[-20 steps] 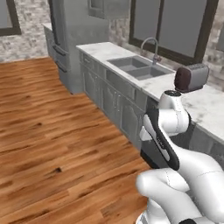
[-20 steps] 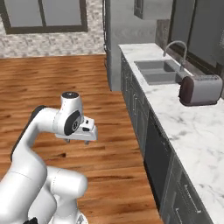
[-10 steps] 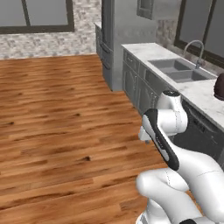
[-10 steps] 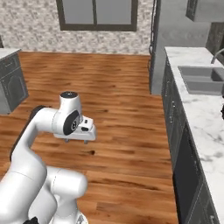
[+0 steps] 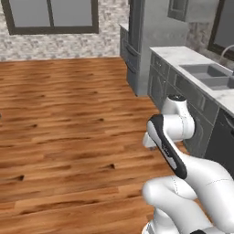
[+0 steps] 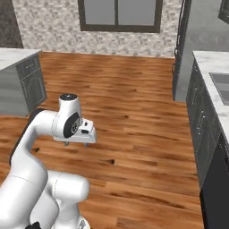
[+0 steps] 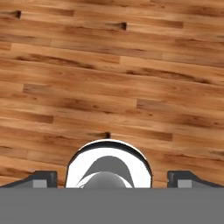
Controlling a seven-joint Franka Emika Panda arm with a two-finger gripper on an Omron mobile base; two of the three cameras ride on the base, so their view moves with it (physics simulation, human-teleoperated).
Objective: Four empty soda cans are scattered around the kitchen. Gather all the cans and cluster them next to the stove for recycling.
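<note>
**Robot arm over the wood floor, jaws wide open**

The white arm is folded up over the wood floor [image 5: 68, 114]. Its gripper [image 6: 84, 133] points down at the floor and holds nothing. In the hand view the two dark fingertips [image 7: 41, 178] sit far apart, so the jaws are open wide, with floor boards under them.

On the right side of the left base view there is a white marble worktop [image 5: 183, 57] with a sink [image 5: 215, 75] set in it. Grey cabinets [image 5: 171, 84] stand below it. A tall grey fridge [image 5: 141, 41] stands at the end of the row. A window [image 6: 118, 13] sits in the brick wall at the back. Another grey cabinet [image 6: 20, 82] with a white top stands at the left of the right base view.

I cannot see any soda cans or the stove from here.
</note>
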